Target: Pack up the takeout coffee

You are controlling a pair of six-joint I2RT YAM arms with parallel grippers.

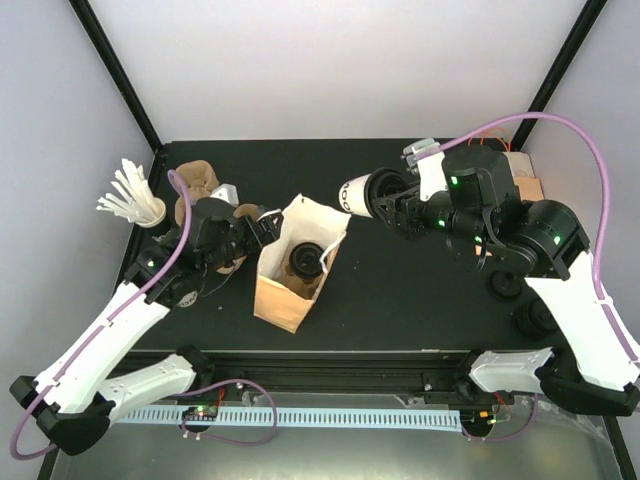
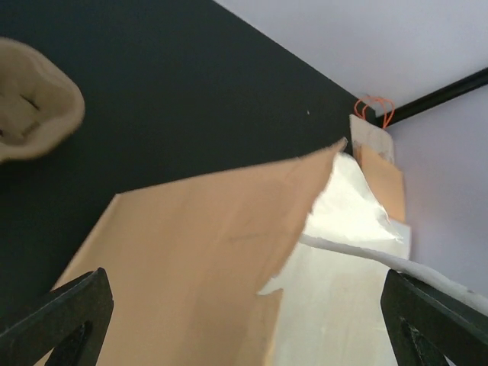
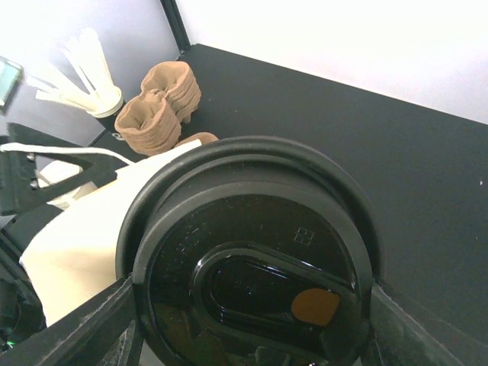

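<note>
The right jaws clamp the lidded end of the cup (image 1: 354, 192). It is held on its side in the air, just right of the bag's far rim, with its base pointing left toward the bag (image 1: 272, 295). Its black lid (image 3: 252, 267) faces the right wrist camera. The bag stands open at mid tabletop (image 1: 400, 300) with something dark and round inside. The left jaws gape wide at the bag's left rim; whether they touch it I cannot tell. Stirrers (image 1: 130, 195) stand at the far left.
</note>
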